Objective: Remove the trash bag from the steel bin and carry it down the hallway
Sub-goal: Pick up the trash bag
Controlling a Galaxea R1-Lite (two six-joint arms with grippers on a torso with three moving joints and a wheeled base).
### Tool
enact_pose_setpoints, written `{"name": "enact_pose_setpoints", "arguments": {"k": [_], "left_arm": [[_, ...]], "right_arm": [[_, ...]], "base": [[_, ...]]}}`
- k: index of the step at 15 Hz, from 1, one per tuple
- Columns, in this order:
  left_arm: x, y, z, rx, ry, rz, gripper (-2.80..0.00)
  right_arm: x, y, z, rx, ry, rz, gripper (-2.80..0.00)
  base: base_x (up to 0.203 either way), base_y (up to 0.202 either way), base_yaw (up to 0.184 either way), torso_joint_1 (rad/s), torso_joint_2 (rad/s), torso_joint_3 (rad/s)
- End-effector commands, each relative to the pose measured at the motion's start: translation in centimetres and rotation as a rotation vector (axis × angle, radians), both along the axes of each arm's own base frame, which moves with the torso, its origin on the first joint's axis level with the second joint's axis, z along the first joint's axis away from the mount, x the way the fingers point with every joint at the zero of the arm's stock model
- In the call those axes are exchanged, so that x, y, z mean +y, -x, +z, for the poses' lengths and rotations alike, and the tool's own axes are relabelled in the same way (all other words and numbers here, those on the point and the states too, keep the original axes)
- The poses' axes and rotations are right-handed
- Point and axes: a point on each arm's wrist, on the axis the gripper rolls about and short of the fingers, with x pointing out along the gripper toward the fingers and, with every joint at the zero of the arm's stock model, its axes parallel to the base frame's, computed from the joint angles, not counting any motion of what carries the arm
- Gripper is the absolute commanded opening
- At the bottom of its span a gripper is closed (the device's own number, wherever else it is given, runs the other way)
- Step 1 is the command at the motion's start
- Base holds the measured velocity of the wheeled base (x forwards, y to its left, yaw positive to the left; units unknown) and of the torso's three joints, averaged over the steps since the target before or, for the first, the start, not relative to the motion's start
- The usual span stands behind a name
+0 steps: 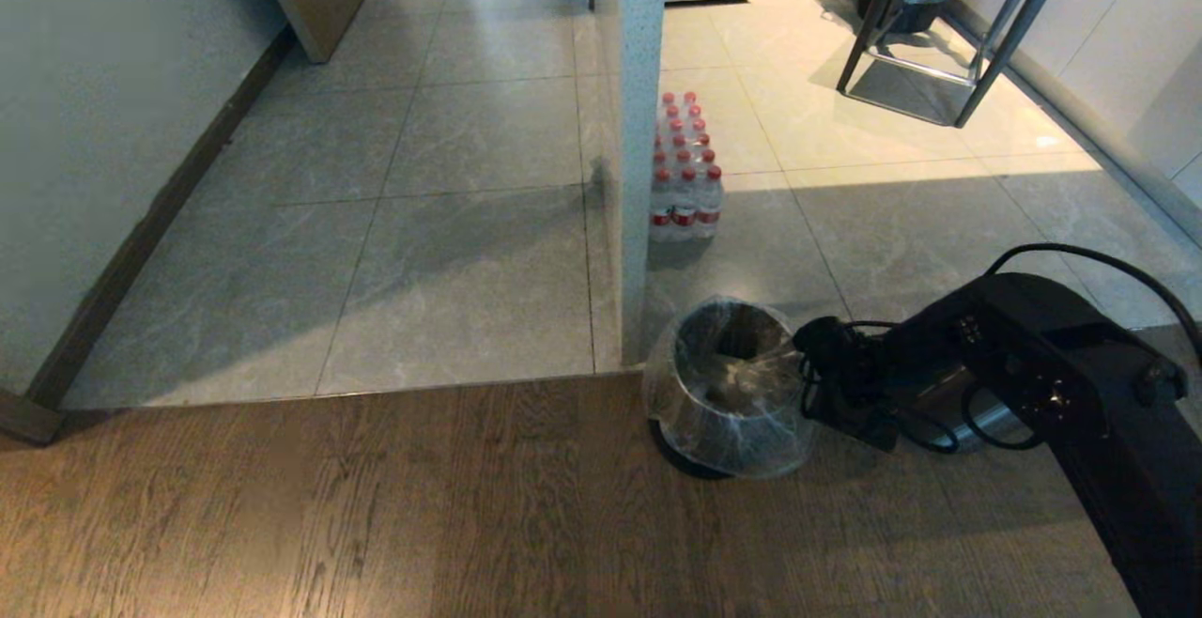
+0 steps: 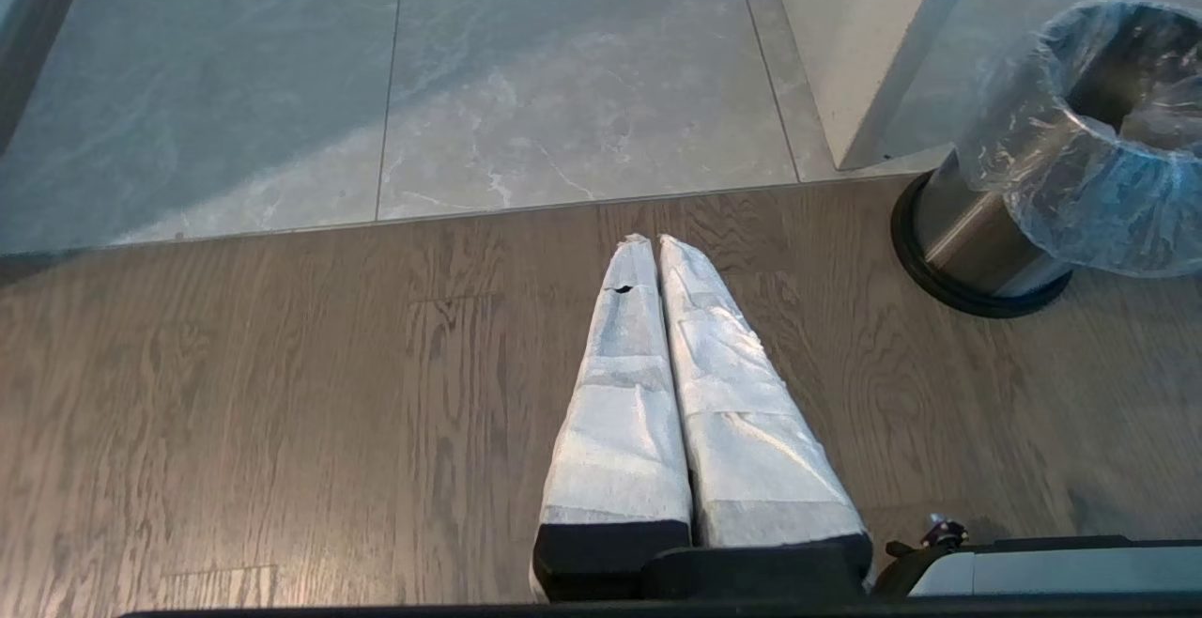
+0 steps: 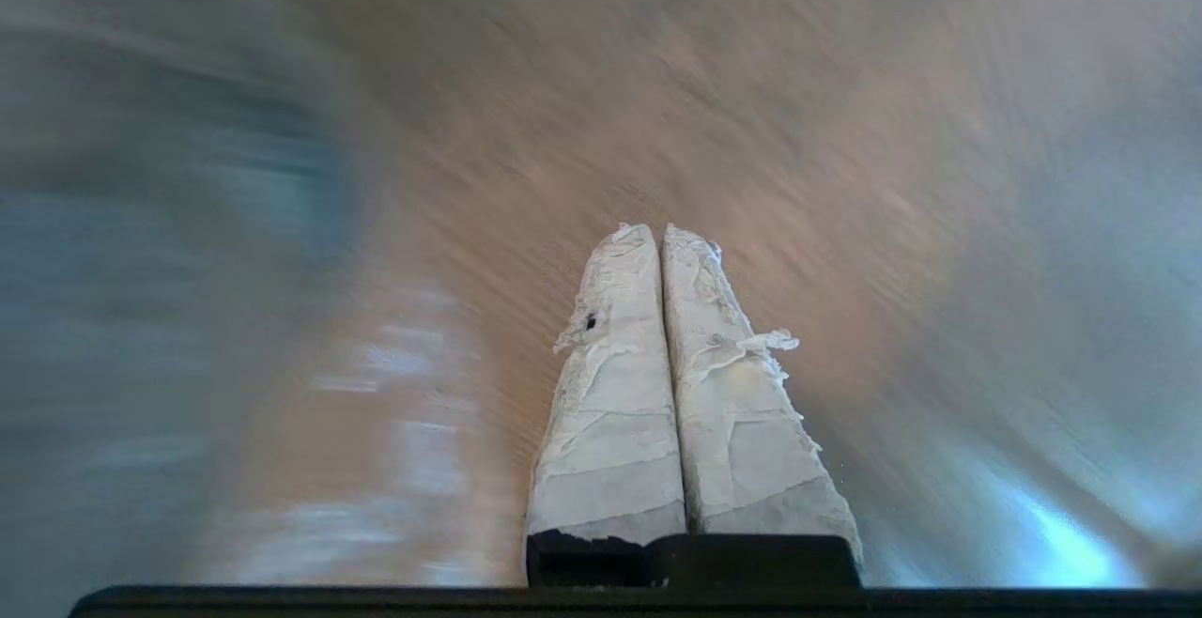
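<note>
- Head view: the steel bin (image 1: 723, 393) sat on the wood floor (image 1: 329, 505) right at the seam with the grey tiles, tucked against the foot of the white pillar (image 1: 634, 130). The trash bag (image 1: 690, 393) was in it, its clear plastic folded over the rim and hanging down the outside. The right arm (image 1: 1033, 364) reached in from the right with its wrist end just beside the bin's right edge (fingertips weren't visible from up here). The hallway (image 1: 451, 158) ran off to the left of the pillar, and a pack of bottles (image 1: 685, 177) stood on the tiles behind it.
- Left wrist view: the left gripper (image 2: 653, 242) hung parked over the wood floor with its padded fingers pressed together, well apart from the bin. Good look at the bag's overhang here, loose and crinkly around the rim.
- Right wrist view: the right gripper (image 3: 657, 233) had its wrapped fingers pressed together with nothing between them. Everything behind was smeared, so I couldn't tell how near the bag it was.
- My take on doing this step well: the fingers would need to spread before reaching the rim, then pinch a bunched fold of the overhang rather than one thin layer, which would probably slip or tear. Lift straight up so the light bin doesn't tip or drag along.
</note>
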Motion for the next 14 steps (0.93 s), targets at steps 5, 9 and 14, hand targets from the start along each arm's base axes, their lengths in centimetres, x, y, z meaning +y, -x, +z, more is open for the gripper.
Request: {"name": "enact_pose_setpoints", "arguments": {"k": [5,9,14], "left_arm": [[0.0,0.0,0.0,0.0,0.0,0.0,-2.8],[0.0,0.0,0.0,0.0,0.0,0.0,-2.8],[0.0,0.0,0.0,0.0,0.0,0.0,-2.8]], "right_arm": [[-0.1,-0.7,5.3,-0.186,-0.222,-0.042,-2.8],[-1.4,1.0,9.4,-0.208,-0.382,-0.158,-2.8],[-2.5,2.6,11.9,-0.191,-0.379,-0.179,-2.8]], "base": [[0.0,0.0,0.0,0.0,0.0,0.0],[0.0,0.0,0.0,0.0,0.0,0.0],[0.0,0.0,0.0,0.0,0.0,0.0]]}}
